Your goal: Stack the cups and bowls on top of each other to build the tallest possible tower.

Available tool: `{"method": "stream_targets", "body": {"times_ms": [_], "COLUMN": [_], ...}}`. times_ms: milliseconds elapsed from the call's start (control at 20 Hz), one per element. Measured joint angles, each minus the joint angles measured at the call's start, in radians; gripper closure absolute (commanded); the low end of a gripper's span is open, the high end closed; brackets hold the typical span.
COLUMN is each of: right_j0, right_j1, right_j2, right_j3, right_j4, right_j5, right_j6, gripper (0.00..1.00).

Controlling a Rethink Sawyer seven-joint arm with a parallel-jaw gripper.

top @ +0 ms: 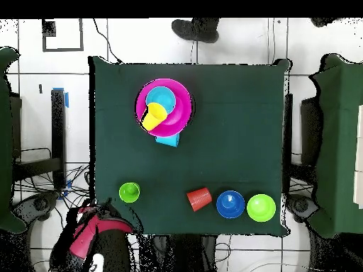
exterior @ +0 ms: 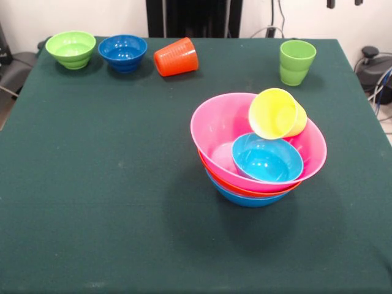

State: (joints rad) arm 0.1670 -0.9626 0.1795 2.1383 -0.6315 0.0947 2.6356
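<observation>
The tower stands right of the table's middle: a wide pink bowl [exterior: 214, 125] nested in an orange bowl [exterior: 211, 170], nested in a blue bowl [exterior: 245, 199]. A small cyan bowl [exterior: 267, 160] sits inside the pink one. The yellow cup [exterior: 275, 113] lies tilted on the pink rim, above the cyan bowl. The orange ribbed cup [exterior: 176, 57] lies on its side. The light green cup [exterior: 296, 61] stands upright. The small light green bowl [exterior: 71, 49] and dark blue bowl [exterior: 123, 52] stand apart. My arm [top: 96, 230] is folded back off the table's corner, and its gripper is not distinct.
The green table cloth [exterior: 92, 184] ends close behind the row of small bowls and cups. Cables and dark equipment [exterior: 373, 70] lie off the table's right side. In the overhead view a dark object [top: 195, 30] lies on the floor beyond the tower's side.
</observation>
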Motion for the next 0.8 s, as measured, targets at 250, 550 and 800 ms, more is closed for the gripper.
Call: {"method": "stream_targets", "body": {"times_ms": [250,550,800], "right_j0": [-0.056,-0.084,-0.086], "right_j1": [0.062,0.115,0.137], "right_j2": [-0.015,-0.046,-0.071], "right_j3": [0.000,-0.001,-0.001], "right_j4": [0.000,0.000,0.001], "right_j5": [-0.164,-0.244,-0.247], "right_j6": [0.000,0.000,0.000], "gripper": [0.00,0.00,0.00]}}
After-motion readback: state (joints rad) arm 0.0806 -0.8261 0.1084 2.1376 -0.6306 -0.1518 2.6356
